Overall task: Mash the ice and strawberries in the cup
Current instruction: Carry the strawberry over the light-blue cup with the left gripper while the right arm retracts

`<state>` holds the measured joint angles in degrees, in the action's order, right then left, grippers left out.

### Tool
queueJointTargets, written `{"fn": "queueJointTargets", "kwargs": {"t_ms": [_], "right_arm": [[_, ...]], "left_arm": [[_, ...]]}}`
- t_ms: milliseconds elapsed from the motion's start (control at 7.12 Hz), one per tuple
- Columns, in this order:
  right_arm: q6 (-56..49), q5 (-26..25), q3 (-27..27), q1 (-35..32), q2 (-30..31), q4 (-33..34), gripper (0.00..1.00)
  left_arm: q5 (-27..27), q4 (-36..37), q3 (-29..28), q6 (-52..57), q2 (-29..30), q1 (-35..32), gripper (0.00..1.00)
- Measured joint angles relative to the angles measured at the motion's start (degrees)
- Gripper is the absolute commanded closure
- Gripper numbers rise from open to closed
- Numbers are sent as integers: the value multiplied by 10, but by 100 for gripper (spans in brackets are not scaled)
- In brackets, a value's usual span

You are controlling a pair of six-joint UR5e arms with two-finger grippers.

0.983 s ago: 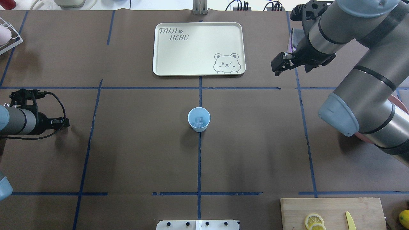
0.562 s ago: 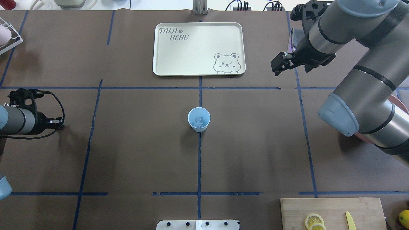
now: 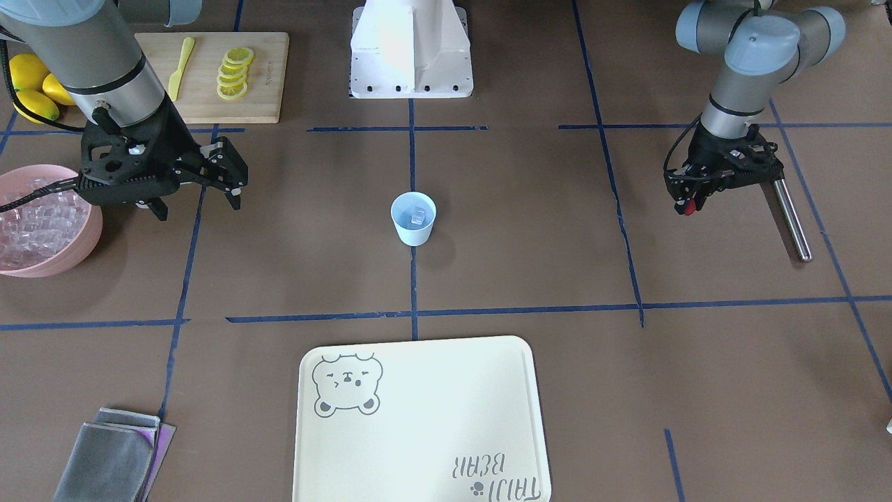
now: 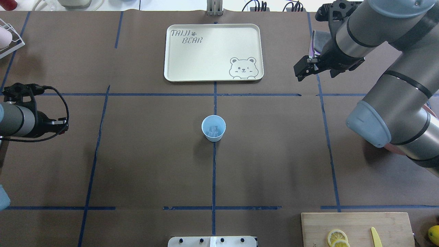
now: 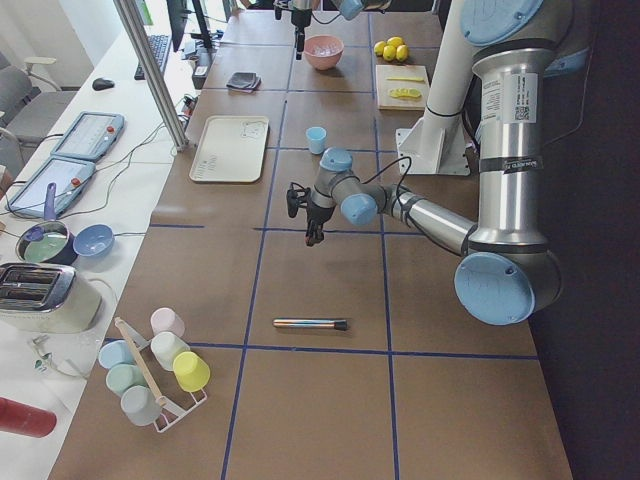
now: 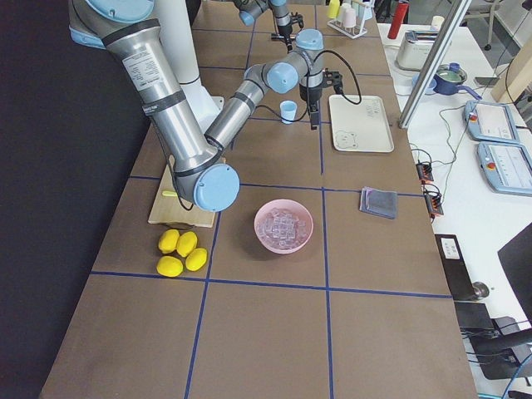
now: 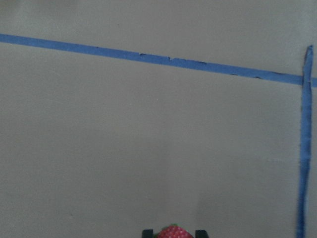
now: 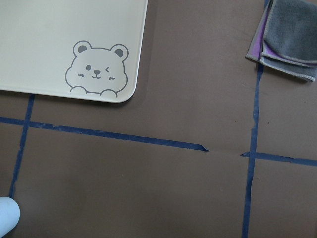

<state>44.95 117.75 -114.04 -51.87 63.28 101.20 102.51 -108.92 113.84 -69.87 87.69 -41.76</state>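
Standing upright at the centre of the brown paper-covered table [image 4: 144,164], on a blue tape line [image 4: 214,171], the small pale blue tapered plastic cup [image 4: 213,128] holds small clear glassy ice cubes [image 4: 214,129]. Small dark-red strawberry [image 7: 172,232]: pinched between the fingers of the left gripper [image 3: 687,203], above the matte surface near the robot's left edge. Right gripper [image 4: 301,70]: jaws spread, holding nothing, towards the far right corner. Cream rectangular tray with a printed bear [image 4: 212,51]: flat at the middle of the far edge. Folded grey cloth [image 3: 111,453]: far right corner. Round pink bowl of ice [image 3: 83,244]: right edge. Wooden cutting board [image 4: 356,223] with yellow lemon slices [image 4: 337,236]: near right corner. Slim metal rod [image 3: 791,219]: lying by the left edge. White bench with control tablets [image 5: 85,140]: beyond the far edge.
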Motion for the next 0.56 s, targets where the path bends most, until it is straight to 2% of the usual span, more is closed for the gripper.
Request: {"fn": "queueJointTargets", "kwargs": {"t_ms": [140,281,562], "right_arm": [[-14,1,-11,-12,23,-1,1],[-42,2,-19,-28,48,-2,1],[-127,23,-23,-80,99,-3,1]], "left_arm": [[5,72,31,-5,44,1,100],[13,148,40,-17,113,3,100],[27,288,17,-73,281,30,100]]}}
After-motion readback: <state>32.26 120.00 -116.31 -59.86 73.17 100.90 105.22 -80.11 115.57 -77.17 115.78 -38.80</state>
